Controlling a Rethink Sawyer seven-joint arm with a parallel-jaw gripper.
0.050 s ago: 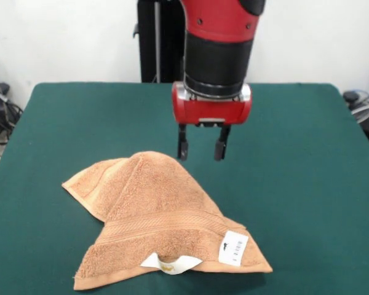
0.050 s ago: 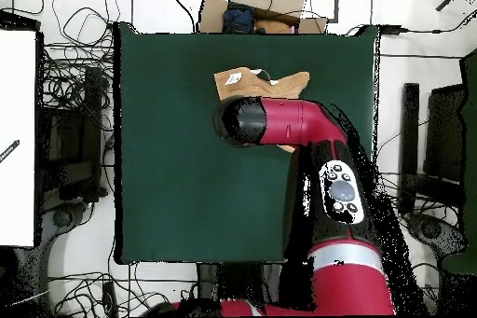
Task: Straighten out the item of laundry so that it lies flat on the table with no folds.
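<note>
Towel (image 1: 166, 215) crumpled and folded, tagged edge toward camera, pincer (image 1: 202, 147) released above the towel

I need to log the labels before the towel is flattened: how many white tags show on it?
2. One with a barcode lies on the towel toward its right corner; one with yellow print sticks out under the near edge. Folds may hide more.

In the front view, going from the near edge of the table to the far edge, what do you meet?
White tag with yellow print → orange-tan towel, gripper hanging above it, jaws apart → bare green table.
</note>
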